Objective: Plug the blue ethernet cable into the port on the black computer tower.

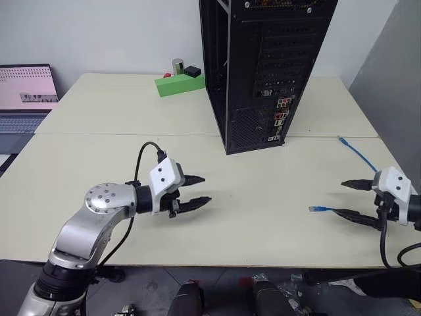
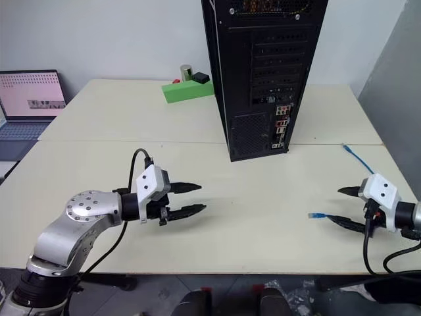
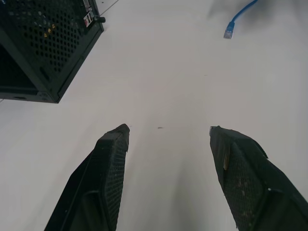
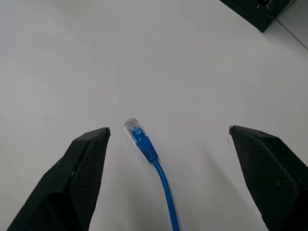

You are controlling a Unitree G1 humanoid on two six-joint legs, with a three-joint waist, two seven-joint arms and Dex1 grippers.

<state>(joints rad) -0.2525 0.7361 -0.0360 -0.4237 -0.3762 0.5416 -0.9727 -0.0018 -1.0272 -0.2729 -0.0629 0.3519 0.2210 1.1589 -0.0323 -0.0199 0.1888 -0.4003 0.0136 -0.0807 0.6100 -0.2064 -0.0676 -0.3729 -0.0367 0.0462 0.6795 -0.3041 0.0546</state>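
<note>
A: Where is the cable (image 4: 153, 166) lying?
B: It is lying loose on the bench (image 1: 118, 112), toward the robot's right. One clear plug (image 4: 133, 128) is resting flat just in front of the right gripper (image 1: 350, 199), and nothing is touching it.
A: And the other end?
B: It is lying farther back on the bench (image 1: 342, 139), off to the right of the tower (image 1: 263, 66). The stretch in between is passing behind the right gripper.
A: How are that gripper's fingers (image 4: 82, 168) standing?
B: They are standing wide apart, one on each side of the near plug, holding nothing.
A: Where is the tower standing?
B: It is standing upright at the middle back of the bench, with its slot covers, mesh vent and coloured ports (image 1: 281, 117) facing the robot. The plug is lying well apart from those ports.
A: What is the left gripper (image 1: 198, 190) doing?
B: It is hanging over bare bench in front of the tower, pointing right, its fingers (image 3: 108, 168) partly open and empty.
A: Anything farther out?
B: A green block (image 1: 179, 83) is sitting at the back, left of the tower, and an open laptop (image 1: 26, 89) is standing at the far left.
</note>
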